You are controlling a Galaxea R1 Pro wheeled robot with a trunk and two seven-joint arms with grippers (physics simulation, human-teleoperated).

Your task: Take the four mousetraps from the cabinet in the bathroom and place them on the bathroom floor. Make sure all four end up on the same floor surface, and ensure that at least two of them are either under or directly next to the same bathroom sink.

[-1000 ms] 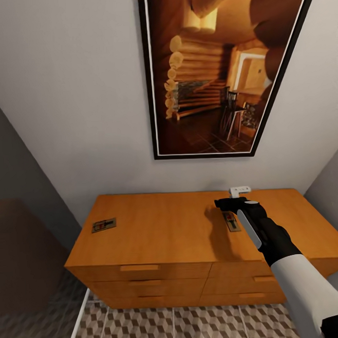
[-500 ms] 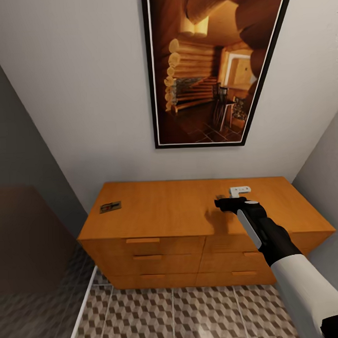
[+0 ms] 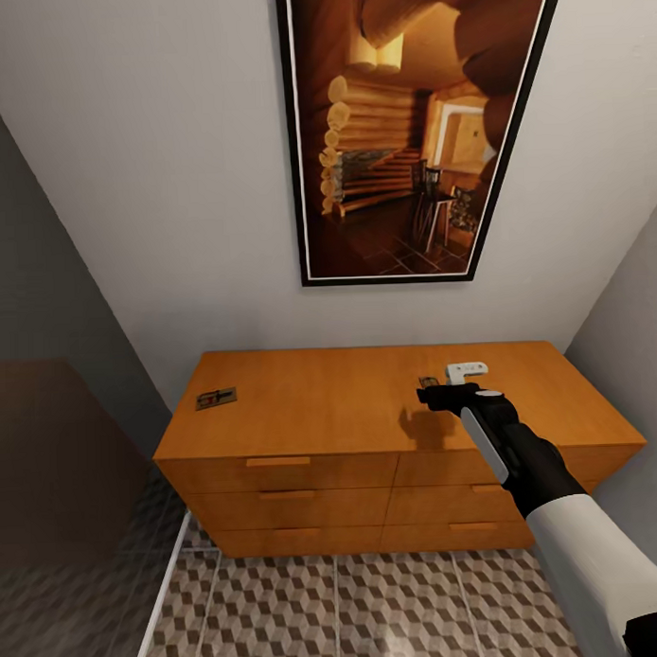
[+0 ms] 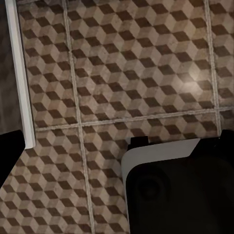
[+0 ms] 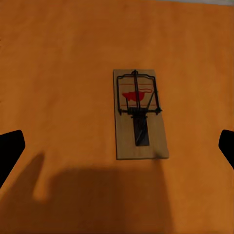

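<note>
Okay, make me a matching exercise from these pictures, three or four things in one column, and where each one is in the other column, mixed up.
Things:
1. mousetrap
2. framed picture
3. right gripper
4. bathroom floor

Places:
A. hangs on the wall above the cabinet
B. lies at the left end of the cabinet top
C. spreads below the drawer fronts
D. hovers over the right half of the cabinet top

Pairs: 1-B, 2-A, 3-D, 4-C

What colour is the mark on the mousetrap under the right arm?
Red, on the tan board of the mousetrap; the right wrist view shows it best.
</note>
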